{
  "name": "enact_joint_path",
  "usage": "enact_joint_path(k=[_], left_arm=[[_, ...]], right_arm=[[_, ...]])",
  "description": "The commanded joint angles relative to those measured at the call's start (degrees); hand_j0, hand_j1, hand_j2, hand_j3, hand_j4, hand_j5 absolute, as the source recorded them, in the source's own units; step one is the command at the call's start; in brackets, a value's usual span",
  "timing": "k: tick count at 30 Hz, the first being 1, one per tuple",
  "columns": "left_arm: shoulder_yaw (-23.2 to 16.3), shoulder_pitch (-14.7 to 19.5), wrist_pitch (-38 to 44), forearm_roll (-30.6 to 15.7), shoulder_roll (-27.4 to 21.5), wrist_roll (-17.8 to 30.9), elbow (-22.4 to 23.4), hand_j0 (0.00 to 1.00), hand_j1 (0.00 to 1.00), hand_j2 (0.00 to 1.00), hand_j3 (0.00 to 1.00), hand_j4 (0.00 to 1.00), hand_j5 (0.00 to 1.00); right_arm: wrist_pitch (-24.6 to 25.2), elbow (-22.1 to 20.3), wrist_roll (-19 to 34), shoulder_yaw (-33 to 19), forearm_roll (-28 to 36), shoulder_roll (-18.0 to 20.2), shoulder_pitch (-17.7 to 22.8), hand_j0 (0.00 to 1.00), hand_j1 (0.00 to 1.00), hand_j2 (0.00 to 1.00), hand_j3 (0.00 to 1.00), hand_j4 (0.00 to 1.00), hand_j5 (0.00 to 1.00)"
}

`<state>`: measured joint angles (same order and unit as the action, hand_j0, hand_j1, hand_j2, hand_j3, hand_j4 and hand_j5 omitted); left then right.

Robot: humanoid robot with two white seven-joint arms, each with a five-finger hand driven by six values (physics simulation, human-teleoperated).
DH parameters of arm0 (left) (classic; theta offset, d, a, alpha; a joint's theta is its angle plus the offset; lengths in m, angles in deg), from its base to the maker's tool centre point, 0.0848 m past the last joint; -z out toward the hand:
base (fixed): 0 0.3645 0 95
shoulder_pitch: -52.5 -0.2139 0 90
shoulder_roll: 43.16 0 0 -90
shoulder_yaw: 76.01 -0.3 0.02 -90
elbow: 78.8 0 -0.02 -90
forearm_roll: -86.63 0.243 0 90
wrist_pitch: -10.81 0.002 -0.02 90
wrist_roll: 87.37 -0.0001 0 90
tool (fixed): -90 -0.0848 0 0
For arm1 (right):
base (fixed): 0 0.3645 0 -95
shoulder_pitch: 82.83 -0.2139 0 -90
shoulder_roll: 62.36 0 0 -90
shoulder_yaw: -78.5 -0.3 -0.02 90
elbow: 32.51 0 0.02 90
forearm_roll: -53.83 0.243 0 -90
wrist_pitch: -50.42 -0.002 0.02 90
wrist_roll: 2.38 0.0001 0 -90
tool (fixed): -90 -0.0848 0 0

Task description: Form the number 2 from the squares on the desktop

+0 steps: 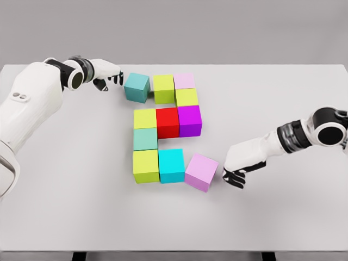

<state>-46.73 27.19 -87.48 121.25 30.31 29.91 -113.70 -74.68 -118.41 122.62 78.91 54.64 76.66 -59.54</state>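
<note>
Head view, cubes (167, 128) on table (65, 217), no containers

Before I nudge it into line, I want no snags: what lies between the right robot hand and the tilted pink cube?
Nothing. In the head view, only a narrow strip of bare table separates the right robot hand from the pink cube.

A white rectangular table (304, 217) fills most of the head view, its far edge running straight across the upper part of the picture. Behind it stands a plain grey wall (217, 27), evenly lit and unmarked. Below the table's near edge, dark supports (79, 255) show against a grey floor (174, 256).
</note>
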Motion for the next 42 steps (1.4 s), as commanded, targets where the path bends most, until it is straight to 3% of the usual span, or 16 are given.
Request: enact_joint_path(k=[1,17,42], left_arm=[[0.2,0.0,0.0,0.1,0.1,0.1,-0.1,0.65,0.65,0.65,0.65,0.65,0.65],[0.3,-0.8,0.0,-0.2,-0.4,0.2,-2.2,0.65,0.65,0.65,0.65,0.65,0.65],[0.4,-0.9,-0.7,-0.3,-0.6,0.2,-3.3,0.65,0.65,0.65,0.65,0.65,0.65]], right_arm=[[0.1,0.3,0.0,-0.3,0.4,-0.1,0.0,0.14,0.14,0.14,0.14,0.14,0.14],[0.1,3.5,0.0,-0.3,0.5,-0.9,0.7,0.13,0.13,0.13,0.13,0.13,0.13],[0.1,3.3,0.0,-0.3,0.5,-2.8,1.8,0.13,0.13,0.13,0.13,0.13,0.13]])
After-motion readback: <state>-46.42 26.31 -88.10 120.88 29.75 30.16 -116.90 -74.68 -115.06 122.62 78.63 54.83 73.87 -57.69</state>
